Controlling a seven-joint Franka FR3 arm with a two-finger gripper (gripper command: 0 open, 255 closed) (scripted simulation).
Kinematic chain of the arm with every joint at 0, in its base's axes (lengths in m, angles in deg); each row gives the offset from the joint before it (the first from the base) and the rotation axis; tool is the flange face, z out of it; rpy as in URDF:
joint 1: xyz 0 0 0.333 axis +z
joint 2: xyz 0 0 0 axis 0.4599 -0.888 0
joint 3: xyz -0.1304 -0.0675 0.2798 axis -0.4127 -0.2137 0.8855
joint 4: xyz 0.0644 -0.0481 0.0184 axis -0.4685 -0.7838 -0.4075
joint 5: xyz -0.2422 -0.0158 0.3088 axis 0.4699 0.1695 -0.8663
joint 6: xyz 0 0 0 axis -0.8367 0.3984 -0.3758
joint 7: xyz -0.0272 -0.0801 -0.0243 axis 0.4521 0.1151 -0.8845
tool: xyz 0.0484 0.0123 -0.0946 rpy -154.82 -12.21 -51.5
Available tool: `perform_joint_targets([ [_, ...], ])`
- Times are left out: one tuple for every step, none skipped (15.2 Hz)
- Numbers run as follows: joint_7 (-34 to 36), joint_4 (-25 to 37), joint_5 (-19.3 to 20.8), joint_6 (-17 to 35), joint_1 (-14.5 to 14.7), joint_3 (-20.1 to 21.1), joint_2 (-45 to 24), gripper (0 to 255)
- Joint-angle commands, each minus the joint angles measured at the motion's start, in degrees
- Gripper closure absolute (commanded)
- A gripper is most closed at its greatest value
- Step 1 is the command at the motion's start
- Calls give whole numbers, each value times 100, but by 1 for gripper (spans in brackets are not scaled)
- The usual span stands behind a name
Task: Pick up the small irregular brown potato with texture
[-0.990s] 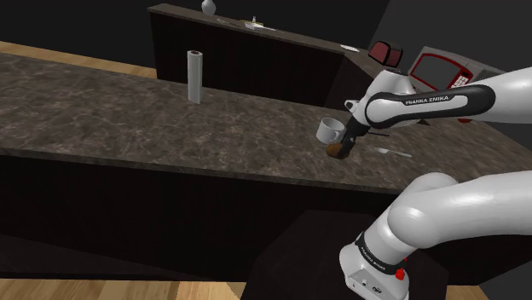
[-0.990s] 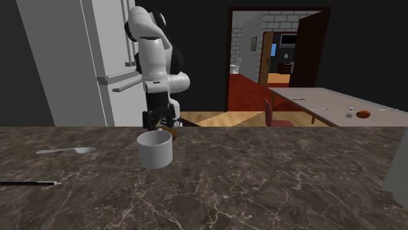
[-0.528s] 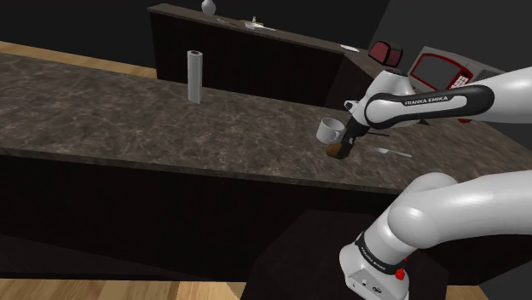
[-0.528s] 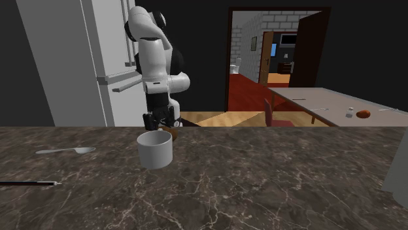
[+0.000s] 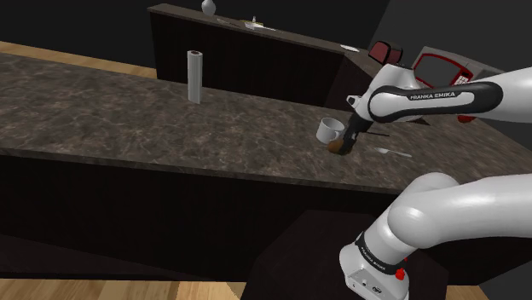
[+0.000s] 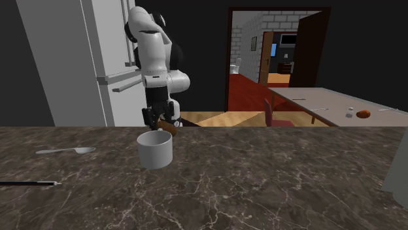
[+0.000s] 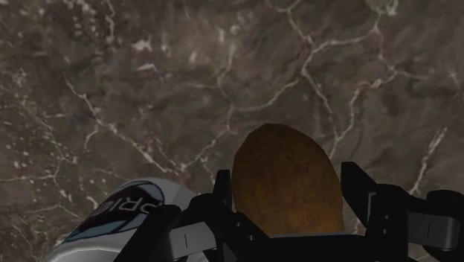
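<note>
"Brown lump in your grip: what is it?"

"My potato (image 7: 282, 160), one only, rough-skinned. My gripper (image 7: 287, 186) is clamped on it, a black finger pressed to each side, spread just as wide as the potato itself. In the shoulder view it hangs at my hand just beside the white cup (image 5: 328, 129), on the side nearer my stand. Whether it is clear of the dark veined counter (image 5: 128, 111) I cannot tell."

"Any writing to read?"

"FRANKA EMIKA, in dark capitals along my white forearm (image 5: 443, 98). In the wrist view a black patch close by my hand carries pale grey letters too, but I cannot make them out."

"And the count?"

"One cup. One spoon (image 6: 65, 151), lying flat on the counter, well apart from the cup toward the second exterior view's left. One grey roll (image 5: 194, 77), standing upright far along the counter toward the shoulder view's left. One potato, as I said, and it is between my two fingers."
</note>
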Motion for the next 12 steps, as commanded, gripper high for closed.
perform_joint_targets([
  [5, 99, -47, -214, 3, 73, 113, 255],
  [6, 148, -69, -312, 5, 107, 163, 255],
  [6, 199, -91, -409, 7, 139, 209, 255],
  [7, 251, -113, -505, 10, 171, 254, 255],
  [7, 304, -136, -599, 13, 202, 295, 255],
  [7, 358, -158, -692, 17, 233, 335, 255],
  [7, 414, -181, -783, 21, 264, 371, 255],
  [7, 471, -203, -874, 26, 294, 406, 255],
  [6, 528, -225, -963, 31, 323, 438, 255],
  [6, 587, -247, -1052, 37, 352, 467, 255],
  [6, 596, -251, -1066, 37, 356, 473, 255],
  [6, 596, -251, -1065, 38, 356, 472, 255],
])
